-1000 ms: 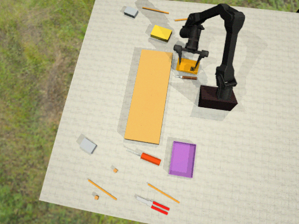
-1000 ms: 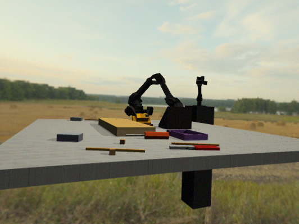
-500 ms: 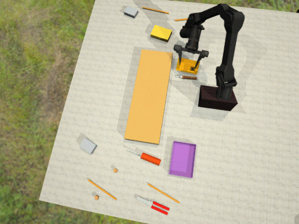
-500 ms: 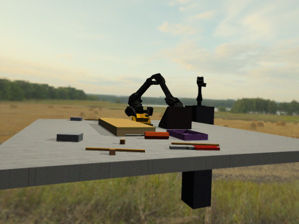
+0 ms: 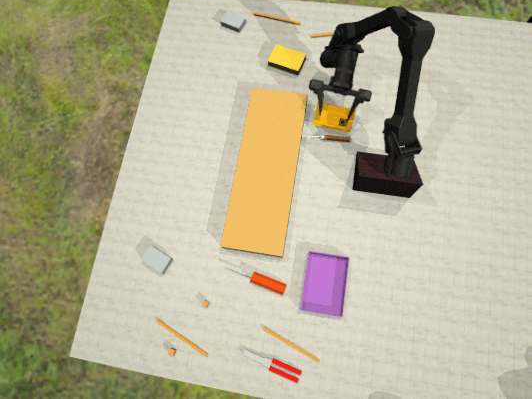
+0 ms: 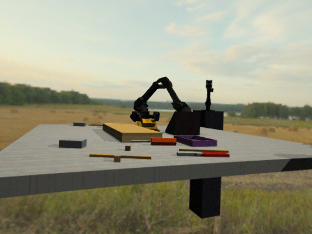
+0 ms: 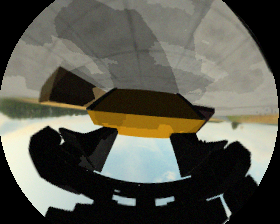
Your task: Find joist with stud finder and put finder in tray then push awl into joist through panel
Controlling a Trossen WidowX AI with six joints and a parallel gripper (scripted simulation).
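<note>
The yellow-orange stud finder (image 5: 327, 123) (image 6: 145, 126) (image 7: 145, 124) with a small dark square is low beside the panel's far right corner; I cannot tell whether its base touches the table. My gripper (image 5: 334, 117) (image 7: 144, 125) points down and is shut on it, one finger at each end. The awl (image 5: 340, 138), brown-handled, lies just nearer than the stud finder, its thin tip toward the panel's edge. The long tan floor panel (image 5: 264, 173) (image 6: 128, 129) lies to the left; the joist is hidden. The purple tray (image 5: 325, 280) (image 6: 202, 142) holds nothing.
A yellow block (image 5: 287, 58) and a grey block (image 5: 233, 20) stand beyond the panel. A red-handled screwdriver (image 5: 268, 282) (image 6: 163, 141) lies between panel and tray. Red-handled pliers (image 5: 285, 370), pencil-like sticks, small cubes and another grey block (image 5: 157, 259) are nearer. My dark base (image 5: 382, 175) is right of the awl.
</note>
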